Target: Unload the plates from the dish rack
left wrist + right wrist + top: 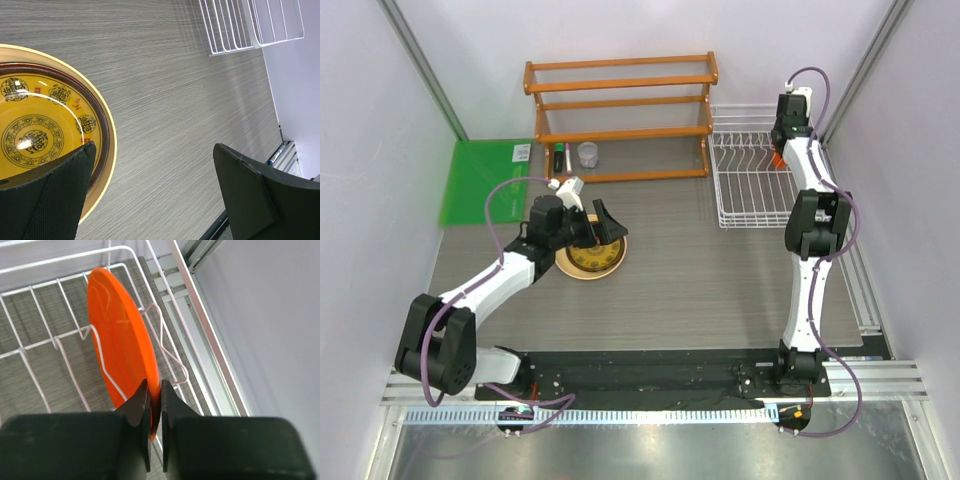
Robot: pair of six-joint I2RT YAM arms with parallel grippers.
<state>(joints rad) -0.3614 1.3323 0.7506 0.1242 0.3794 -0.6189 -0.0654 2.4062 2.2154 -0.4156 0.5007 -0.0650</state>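
Right wrist: right pincer (155,388) clamped on orange plate (120,340) standing in dish rack (55,260)

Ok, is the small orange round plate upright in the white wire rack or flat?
Upright: the orange plate stands on edge between prongs of the wire rack.

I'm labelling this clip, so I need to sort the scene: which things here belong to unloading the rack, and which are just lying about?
Part of the job:
- orange plate, standing in the dish rack, pinched by the right claw
- tan plate with the yellow-centred plate stacked on it, below the open left claw

Just lying about:
- wooden shelf
- green board
- clear cup
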